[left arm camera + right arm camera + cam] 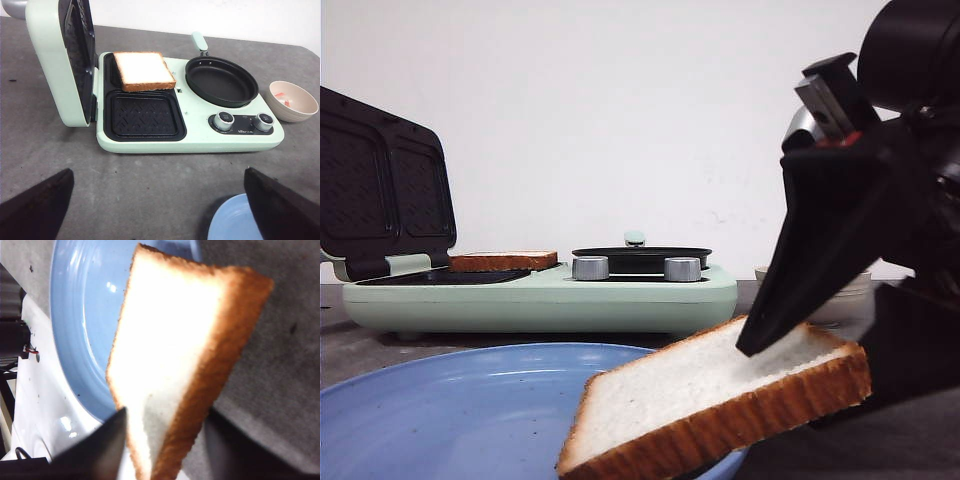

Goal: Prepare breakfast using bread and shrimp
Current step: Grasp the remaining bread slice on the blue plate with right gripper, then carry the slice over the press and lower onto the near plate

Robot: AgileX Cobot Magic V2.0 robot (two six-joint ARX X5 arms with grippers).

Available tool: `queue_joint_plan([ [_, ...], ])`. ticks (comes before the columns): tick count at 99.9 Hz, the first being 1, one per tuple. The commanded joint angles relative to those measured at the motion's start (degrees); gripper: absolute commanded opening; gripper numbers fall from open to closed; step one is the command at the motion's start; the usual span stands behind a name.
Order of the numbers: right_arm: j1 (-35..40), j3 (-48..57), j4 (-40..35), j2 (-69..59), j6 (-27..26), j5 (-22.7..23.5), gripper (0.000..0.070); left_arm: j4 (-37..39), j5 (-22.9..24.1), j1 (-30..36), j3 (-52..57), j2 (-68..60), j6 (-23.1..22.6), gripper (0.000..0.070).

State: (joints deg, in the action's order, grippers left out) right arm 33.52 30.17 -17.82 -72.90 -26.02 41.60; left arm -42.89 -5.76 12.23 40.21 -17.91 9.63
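My right gripper (800, 345) is shut on a slice of bread (720, 400) and holds it tilted over the right rim of the blue plate (450, 410); the slice fills the right wrist view (175, 355). A second bread slice (143, 70) lies on the far grill plate of the mint-green breakfast maker (150, 145), also in the front view (503, 261). Pinkish shrimp pieces (283, 98) lie in the beige bowl (291, 101) right of the maker. My left gripper (160, 200) is open and empty above the table in front of the maker.
The maker's lid (65, 55) stands open on the left. A black frying pan (221, 81) sits on its right burner above two knobs (225, 120). The near grill plate (142, 116) is bare. The plate's edge shows in the left wrist view (235, 222).
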Motion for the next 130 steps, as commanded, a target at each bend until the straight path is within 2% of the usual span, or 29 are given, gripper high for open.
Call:
queue_joint_plan([
  [1,0.63,0.11,0.48,-0.61,-0.48,-0.37,0.0014,0.46,0.20,0.04,0.33,0.04,-0.11,0.0700],
  [33,0.81,0.15,1.20,2.21,-1.38,-1.09,0.0000,0.48,0.20,0.04,0.33,0.04,-0.11,0.0700],
  [60,0.79,0.96,8.02,10.40,-9.03,-0.22,0.0000,0.50,0.22,0.04,0.33,0.04,-0.11,0.0700],
  [83,0.81,5.86,12.35,11.06,-13.86,0.46,0.0000,0.81,0.22,0.04,0.33,0.04,-0.09,0.0700],
  [105,0.79,13.94,12.52,6.12,-14.10,0.59,0.0000,0.87,0.24,0.04,0.33,0.04,-0.09,0.0700],
  [130,0.85,26.29,12.74,-6.56,-13.60,1.95,0.0000,0.90,0.42,0.04,0.33,0.04,-0.09,0.0700],
])
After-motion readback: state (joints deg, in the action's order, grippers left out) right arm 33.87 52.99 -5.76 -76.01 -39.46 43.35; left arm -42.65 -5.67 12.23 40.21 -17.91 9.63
